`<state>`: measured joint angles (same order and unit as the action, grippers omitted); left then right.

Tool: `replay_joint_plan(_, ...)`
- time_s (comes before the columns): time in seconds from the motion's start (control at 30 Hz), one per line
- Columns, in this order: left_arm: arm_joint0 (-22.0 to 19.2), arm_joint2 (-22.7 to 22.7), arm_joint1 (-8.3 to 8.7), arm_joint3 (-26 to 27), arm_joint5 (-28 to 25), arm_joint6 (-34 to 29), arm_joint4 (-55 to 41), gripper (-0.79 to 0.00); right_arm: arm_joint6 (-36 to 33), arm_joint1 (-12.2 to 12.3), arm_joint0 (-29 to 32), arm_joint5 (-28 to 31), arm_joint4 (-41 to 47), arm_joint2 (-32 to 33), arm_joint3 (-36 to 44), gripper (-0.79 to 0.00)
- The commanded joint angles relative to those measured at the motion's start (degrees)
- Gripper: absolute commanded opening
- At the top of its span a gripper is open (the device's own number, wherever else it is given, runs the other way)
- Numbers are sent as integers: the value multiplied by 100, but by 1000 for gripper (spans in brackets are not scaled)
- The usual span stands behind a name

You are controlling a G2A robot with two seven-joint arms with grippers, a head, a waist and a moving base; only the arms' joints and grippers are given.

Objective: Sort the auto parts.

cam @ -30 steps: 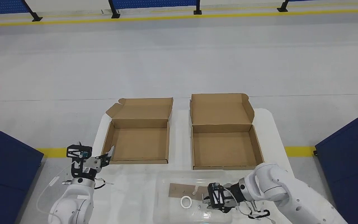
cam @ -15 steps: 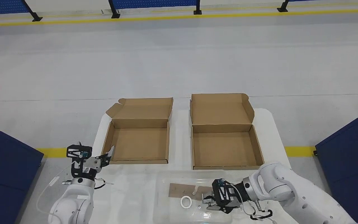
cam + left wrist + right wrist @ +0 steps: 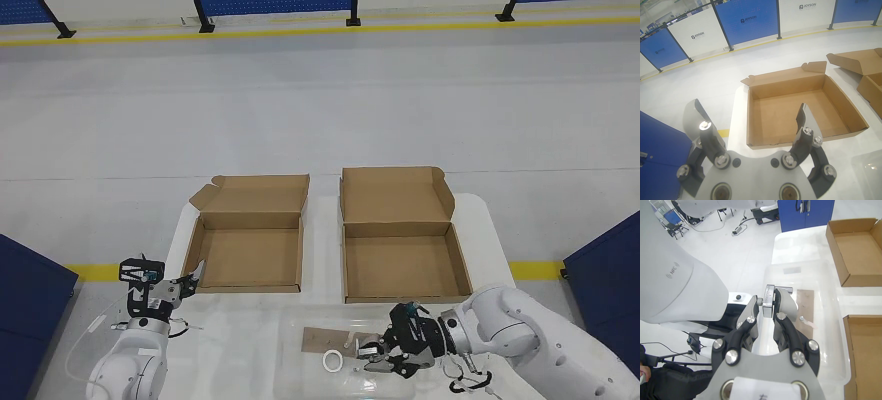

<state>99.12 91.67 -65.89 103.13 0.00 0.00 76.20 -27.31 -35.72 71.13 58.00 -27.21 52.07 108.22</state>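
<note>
Two cardboard boxes on worktop (image 3: 478,232): left box (image 3: 250,256) at 11 o'clock, right box (image 3: 402,266) at 1 o'clock. Right claw (image 3: 766,306) at 5 o'clock over clear bin (image 3: 292,342), clamped on metal part (image 3: 768,303). White ring (image 3: 333,361) in bin, at claw's 9 o'clock. Left claw (image 3: 751,113) at 8 o'clock, spread wide.

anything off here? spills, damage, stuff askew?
Nothing stands out. The left box and the right box sit square, open and empty. The right gripper is shut on a metal part, held near the fingertips over the clear bin. The left gripper hangs open beside the left box.
</note>
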Motion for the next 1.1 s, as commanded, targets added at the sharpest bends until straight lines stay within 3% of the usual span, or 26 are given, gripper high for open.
replay_joint_plan(0.0, 0, 0, 0, 0, 0, 0, 0, 0, 178, 117, -52, 0, 186, -19, 52, -785)
replay_joint_plan(0.2, 0, 0, 0, 0, 0, 0, 0, 0, 803, 449, -291, 0, 625, -88, 96, -785)
replay_joint_plan(0.7, 0, 0, 0, 0, 0, 0, 0, 0, 900, 459, -301, -106, 676, -8, 190, -785)
replay_joint_plan(1.07, 0, 0, 0, 0, 0, 0, 0, 0, 124, 761, -310, -11, 1858, 974, 834, -785)
